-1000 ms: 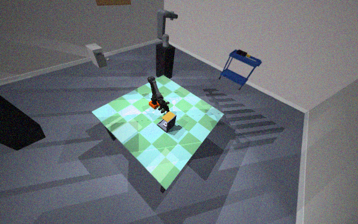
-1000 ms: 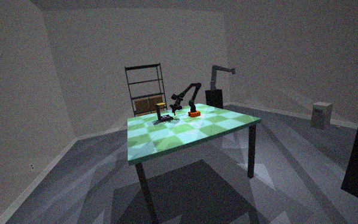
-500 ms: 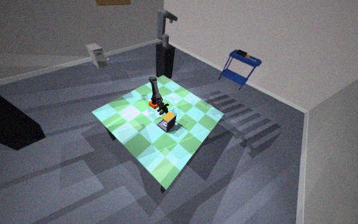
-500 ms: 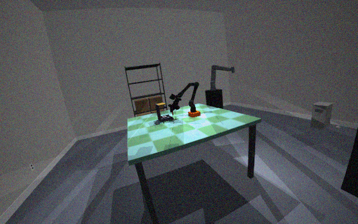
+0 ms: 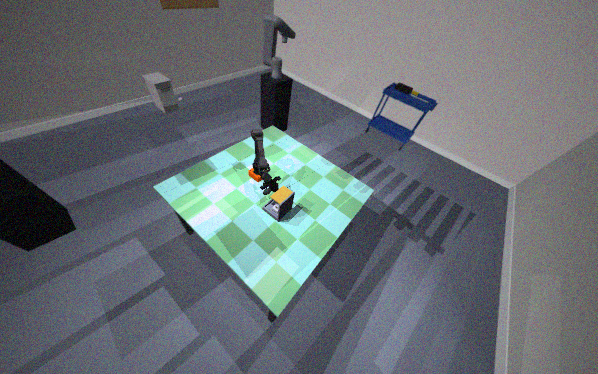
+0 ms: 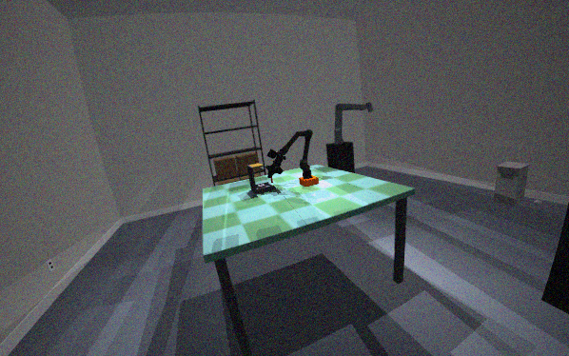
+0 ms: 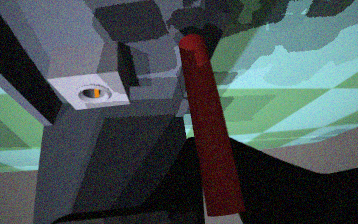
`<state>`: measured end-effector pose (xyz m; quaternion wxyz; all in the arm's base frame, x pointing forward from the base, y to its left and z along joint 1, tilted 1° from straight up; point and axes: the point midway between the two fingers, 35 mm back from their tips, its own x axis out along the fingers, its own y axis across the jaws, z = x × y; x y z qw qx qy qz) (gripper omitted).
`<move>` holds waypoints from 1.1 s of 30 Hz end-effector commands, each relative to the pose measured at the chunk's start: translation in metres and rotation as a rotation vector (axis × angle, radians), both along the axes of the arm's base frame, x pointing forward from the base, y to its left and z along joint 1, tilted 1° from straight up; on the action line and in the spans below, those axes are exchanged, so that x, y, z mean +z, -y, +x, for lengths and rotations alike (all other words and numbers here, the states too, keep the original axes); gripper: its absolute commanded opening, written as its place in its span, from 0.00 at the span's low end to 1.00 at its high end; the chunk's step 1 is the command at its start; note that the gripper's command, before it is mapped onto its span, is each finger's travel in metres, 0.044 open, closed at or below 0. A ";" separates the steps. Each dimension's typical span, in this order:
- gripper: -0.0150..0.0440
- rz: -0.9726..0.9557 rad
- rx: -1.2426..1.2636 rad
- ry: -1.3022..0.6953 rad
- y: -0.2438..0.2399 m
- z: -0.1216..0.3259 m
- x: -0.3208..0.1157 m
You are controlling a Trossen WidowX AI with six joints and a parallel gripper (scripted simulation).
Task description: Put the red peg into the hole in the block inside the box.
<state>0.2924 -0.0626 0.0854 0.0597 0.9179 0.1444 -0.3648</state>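
My gripper (image 5: 270, 189) (image 6: 271, 176) (image 7: 204, 142) is shut on the red peg (image 6: 271, 181) (image 7: 207, 115). The peg is held above the table, just outside the open front of the box (image 5: 286, 205) (image 6: 252, 178). In the wrist view its free end points up the frame, to the right of the white-topped block (image 7: 118, 96). The round hole (image 7: 94, 93) in the block is visible and holds no peg; a bit of orange shows in it. The flat orange roof (image 5: 283, 194) (image 6: 255, 165) sticks out from the box's back wall. The gripper appears apart from the roof.
The arm's orange base (image 5: 255, 174) (image 6: 308, 181) stands on the green checkered table (image 5: 277, 298) (image 6: 371, 193). The box's dark side parts lie close to the peg. Away from the table are another arm on a black pedestal (image 5: 276, 100) (image 6: 341, 156) and a blue cart (image 5: 391, 129).
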 end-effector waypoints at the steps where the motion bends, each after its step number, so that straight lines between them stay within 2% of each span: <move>1: 0.25 -0.003 -0.018 0.006 0.012 0.004 0.000; 19: 0.25 -0.003 -0.110 0.008 0.062 0.013 -0.005; 33: 0.25 -0.002 -0.114 0.010 0.061 0.040 -0.003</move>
